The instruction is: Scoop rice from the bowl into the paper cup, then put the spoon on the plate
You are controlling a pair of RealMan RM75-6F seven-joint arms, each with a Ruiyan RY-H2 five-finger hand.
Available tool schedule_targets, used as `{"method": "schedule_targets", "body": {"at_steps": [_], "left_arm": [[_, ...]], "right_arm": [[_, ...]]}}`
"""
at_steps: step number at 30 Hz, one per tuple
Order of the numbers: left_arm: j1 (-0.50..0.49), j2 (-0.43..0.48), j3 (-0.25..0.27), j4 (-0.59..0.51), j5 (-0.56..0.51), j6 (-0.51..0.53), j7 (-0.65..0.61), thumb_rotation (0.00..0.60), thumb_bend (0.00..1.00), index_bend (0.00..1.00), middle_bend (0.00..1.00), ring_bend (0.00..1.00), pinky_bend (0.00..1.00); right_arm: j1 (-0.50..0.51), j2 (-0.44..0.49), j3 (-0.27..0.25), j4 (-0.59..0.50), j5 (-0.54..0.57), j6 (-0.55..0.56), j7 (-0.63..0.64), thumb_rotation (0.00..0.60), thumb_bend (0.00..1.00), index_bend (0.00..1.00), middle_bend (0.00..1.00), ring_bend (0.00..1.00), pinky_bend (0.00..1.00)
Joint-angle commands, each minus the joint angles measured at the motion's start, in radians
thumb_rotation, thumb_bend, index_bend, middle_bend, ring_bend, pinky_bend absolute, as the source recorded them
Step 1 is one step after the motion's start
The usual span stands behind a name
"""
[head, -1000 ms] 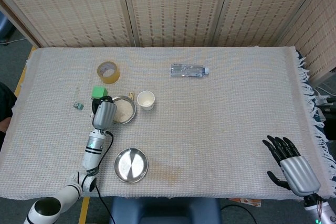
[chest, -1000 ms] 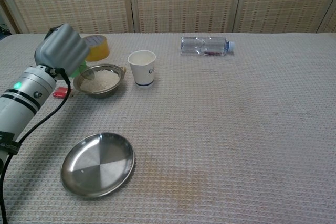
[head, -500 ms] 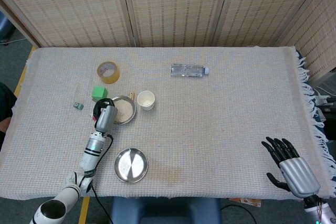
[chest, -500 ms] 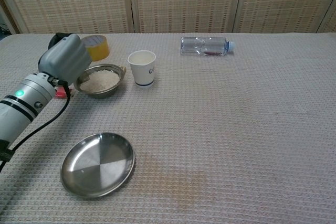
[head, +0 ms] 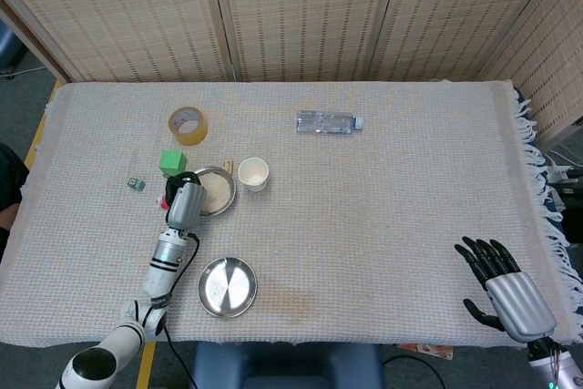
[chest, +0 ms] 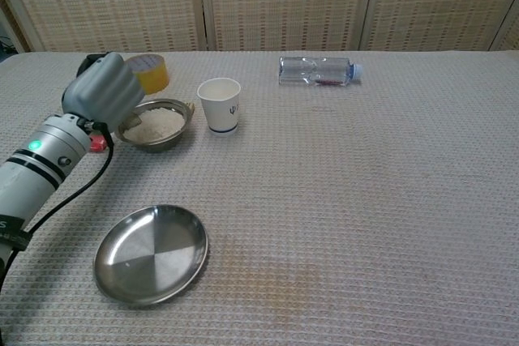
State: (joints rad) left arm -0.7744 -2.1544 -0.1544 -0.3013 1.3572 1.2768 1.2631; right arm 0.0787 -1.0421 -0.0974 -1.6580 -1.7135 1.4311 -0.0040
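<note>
Half-full of white rice — bowl (chest: 156,125) shallow, metal.

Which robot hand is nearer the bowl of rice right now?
Left. The left robot hand is right at the bowl's left rim; the right robot hand rests far across the table near its right front corner.

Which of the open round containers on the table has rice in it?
The metal bowl beside the left hand holds the white rice. The paper cup right of it shows none, and the steel plate nearer the robot is bare.
</note>
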Motion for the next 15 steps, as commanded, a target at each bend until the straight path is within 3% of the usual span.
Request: {"method": "schedule_targets", "body": {"at_steps": [1, 15], "left_arm": [[-0.001, 0.011, -0.015, -0.032, -0.012, -0.013, -0.022, 0.6, 0.41, 0.68, 1.0, 1.0, 1.0], [0.003, 0.112, -0.084, -0.239, -0.078, -0.058, -0.069, 0.6, 0.41, 0.7, 1.0, 1.0, 1.0]], "right_arm": [[0.0, 0.0, 0.0, 0.0, 0.0, 0.0, -0.001, 0.6, 0.21, 0.0, 0.0, 0.0, 0.0], [0.003, -0.002, 0.001, -0.002, 0.008, -0.012, -0.005, 0.6, 0.21, 0.0, 0.0, 0.0, 0.0]]}}
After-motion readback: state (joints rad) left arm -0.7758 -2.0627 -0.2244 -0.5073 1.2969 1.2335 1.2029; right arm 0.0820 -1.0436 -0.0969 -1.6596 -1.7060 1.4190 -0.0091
